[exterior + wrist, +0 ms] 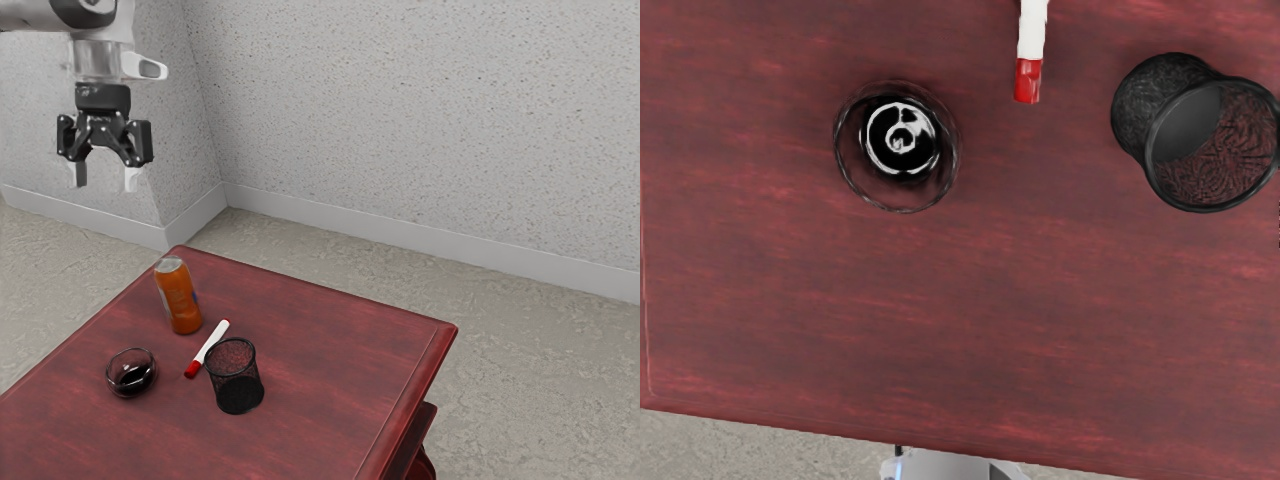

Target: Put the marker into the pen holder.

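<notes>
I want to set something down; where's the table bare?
The widest bare part of the table runs from the pen holder to the corner at the exterior view's right. Another lies between the glass bowl and that view's lower edge. It's crowded around the marker: orange can, bowl and pen holder stand close.

Narrow gap between the glass bowl point(897, 150) and the marker point(1031, 40), another between marker and pen holder point(1150, 100) – just mind the orange can point(180, 300) standing near the marker. Roomiest bit of bench point(340, 340)? Past the holder – exterior view's right.
</notes>
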Controlling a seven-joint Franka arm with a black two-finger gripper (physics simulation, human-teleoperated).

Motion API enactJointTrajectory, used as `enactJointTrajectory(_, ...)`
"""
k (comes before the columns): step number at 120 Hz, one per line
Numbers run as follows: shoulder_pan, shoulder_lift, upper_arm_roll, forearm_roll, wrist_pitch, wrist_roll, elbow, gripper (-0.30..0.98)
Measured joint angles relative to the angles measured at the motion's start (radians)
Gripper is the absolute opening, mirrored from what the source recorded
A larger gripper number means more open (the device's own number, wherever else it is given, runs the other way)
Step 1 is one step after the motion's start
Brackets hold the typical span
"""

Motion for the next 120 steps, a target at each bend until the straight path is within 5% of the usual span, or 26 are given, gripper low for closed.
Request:
enactJointTrajectory(24, 0.005, 0.031, 0.001, -0.013, 0.295, 0.038, 0.024, 0.67)
enactJointTrajectory(65, -0.017, 0.259, -0.061, -0.052, 0.488, 0.059, 0.021, 0.67)
enactJointTrajectory(99, -0.087, -0.114, -0.055, 0.015, 0.750, 0.065, -0.700, 0.67)
enactJointTrajectory(120, -0.119, -0.153, -0.053, 0.066, 0.892, 0.047, -0.823, 0.67)
